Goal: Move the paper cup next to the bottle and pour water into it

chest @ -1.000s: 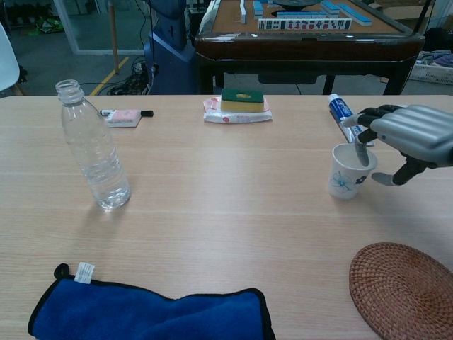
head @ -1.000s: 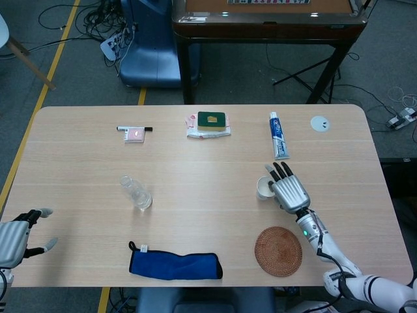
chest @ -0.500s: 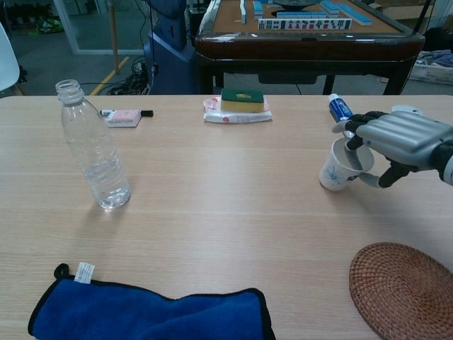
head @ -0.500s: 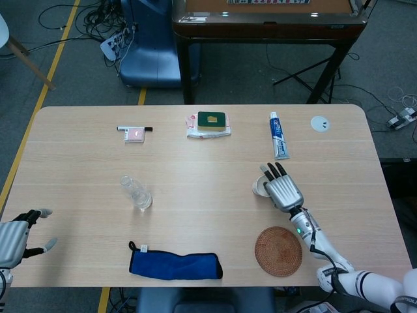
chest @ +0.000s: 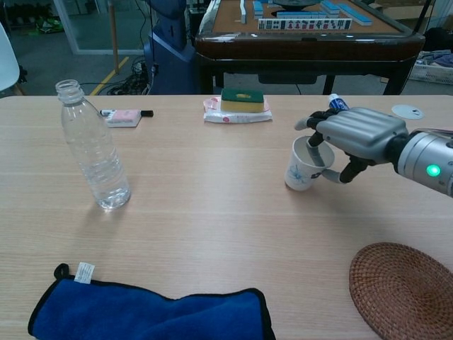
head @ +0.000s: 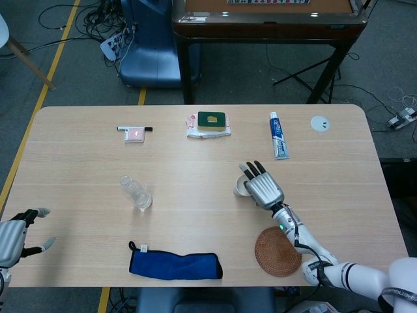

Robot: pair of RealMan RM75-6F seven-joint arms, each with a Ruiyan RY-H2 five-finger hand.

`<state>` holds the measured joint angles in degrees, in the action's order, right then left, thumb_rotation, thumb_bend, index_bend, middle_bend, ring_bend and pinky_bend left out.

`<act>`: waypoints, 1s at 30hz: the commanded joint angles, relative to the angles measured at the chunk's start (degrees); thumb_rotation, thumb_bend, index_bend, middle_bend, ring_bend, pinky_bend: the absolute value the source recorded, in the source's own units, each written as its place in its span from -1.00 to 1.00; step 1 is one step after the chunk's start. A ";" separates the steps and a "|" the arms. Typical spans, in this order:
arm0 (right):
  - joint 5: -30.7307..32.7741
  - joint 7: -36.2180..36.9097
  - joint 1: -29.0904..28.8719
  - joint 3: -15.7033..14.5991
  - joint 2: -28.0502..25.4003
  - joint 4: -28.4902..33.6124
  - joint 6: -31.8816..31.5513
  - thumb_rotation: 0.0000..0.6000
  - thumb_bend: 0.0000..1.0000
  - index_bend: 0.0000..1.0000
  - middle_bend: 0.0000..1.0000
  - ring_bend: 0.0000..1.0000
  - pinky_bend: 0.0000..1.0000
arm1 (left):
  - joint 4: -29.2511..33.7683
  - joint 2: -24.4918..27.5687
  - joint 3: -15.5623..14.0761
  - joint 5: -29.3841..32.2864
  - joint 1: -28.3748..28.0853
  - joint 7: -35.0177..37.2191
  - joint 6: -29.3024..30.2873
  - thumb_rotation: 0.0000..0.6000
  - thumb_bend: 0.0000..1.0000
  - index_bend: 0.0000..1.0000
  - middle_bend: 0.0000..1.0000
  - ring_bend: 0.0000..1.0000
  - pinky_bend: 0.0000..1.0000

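One cloth lies nearest, blue and soft, with one woven coaster off to its side at the table's near edge. One left hand rests at the near left corner in the head view, holding nothing, fingers apart.

One bottle stands upright mid-table, uncapped, clear plastic with only a little water at the bottom as far as can be told; it looks light and easily dented, so a hold around its middle would suit.

One cup sits well apart from the bottle, about upright. The right hand pinches its rim, fingers dipping inside the mouth and the thumb against the outer wall. Thin paper of this kind is likely light and crushable, so a gentle rim pinch or a loose wrap around the wall seems wise.

Farther back lie one toothpaste tube, one sponge on a packet, one marker, and one small white disc.
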<state>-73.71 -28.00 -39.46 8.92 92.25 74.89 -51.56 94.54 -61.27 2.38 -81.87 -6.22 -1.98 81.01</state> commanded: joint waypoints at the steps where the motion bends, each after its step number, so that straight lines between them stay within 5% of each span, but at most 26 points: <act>1: 0.41 -0.81 -1.71 0.78 0.94 0.61 1.22 1.00 -0.09 0.26 -0.93 -1.00 -0.84 | 0.02 0.07 0.09 0.18 -0.01 0.05 -0.06 1.00 -0.70 -0.34 -0.27 -0.19 0.25; 30: 5.70 -1.68 -14.43 3.95 11.14 -2.99 8.16 1.00 -0.09 0.26 -0.93 -1.00 -0.84 | 0.19 0.79 0.23 0.76 -0.02 1.17 -0.54 1.00 -0.70 -0.33 -0.27 -0.19 0.25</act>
<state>-68.30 -29.51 -53.56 12.72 103.03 72.27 -43.56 94.69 -60.52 2.64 -81.10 -6.23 -0.87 80.52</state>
